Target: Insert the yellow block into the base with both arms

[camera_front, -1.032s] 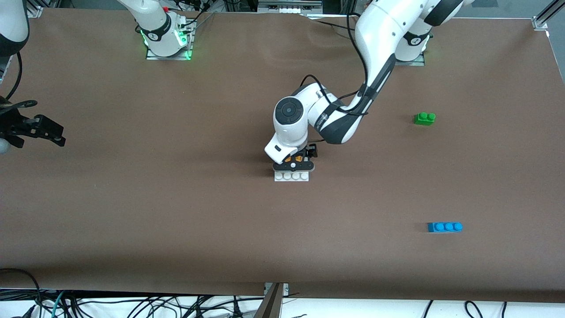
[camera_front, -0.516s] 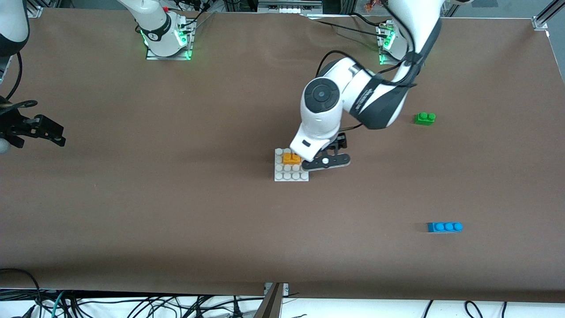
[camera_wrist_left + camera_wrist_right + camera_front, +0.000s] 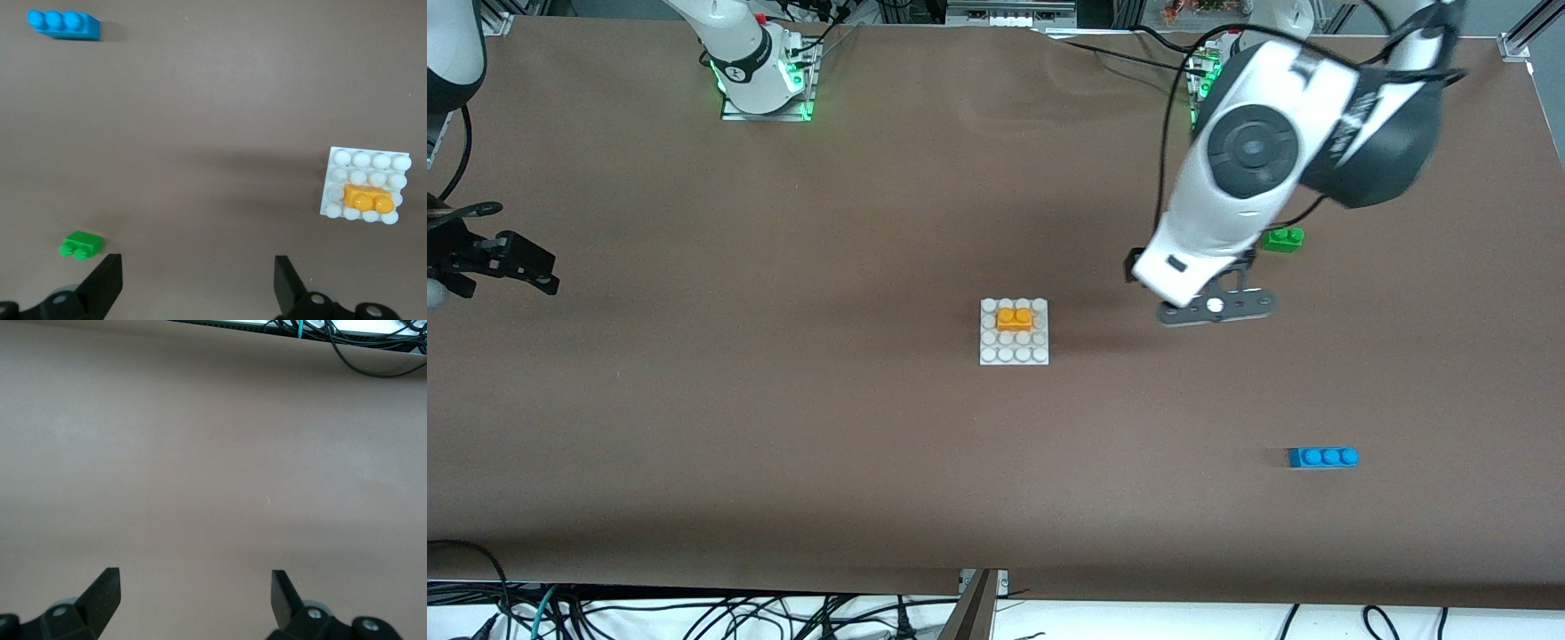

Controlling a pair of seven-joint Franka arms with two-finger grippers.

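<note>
The yellow block (image 3: 1015, 316) sits pressed onto the white studded base (image 3: 1014, 352) in the middle of the table, in the row second farthest from the front camera. My left gripper (image 3: 1214, 307) hangs in the air over bare table between the base and a green brick, open and empty. Its wrist view shows the block (image 3: 367, 200) on the base (image 3: 363, 160), off to one side of the open left gripper (image 3: 197, 267). My right gripper (image 3: 516, 262) waits at the right arm's end of the table, and in its own view the right gripper (image 3: 195, 579) stands open over bare table.
A green two-stud brick (image 3: 1282, 237) (image 3: 81, 245) lies toward the left arm's end, partly under the left arm. A blue three-stud brick (image 3: 1323, 457) (image 3: 65, 24) lies nearer the front camera. Cables (image 3: 360, 340) hang past the table edge.
The left arm rose off the base and swung toward its own end of the table. The yellow block stayed on the base. The right arm has not moved.
</note>
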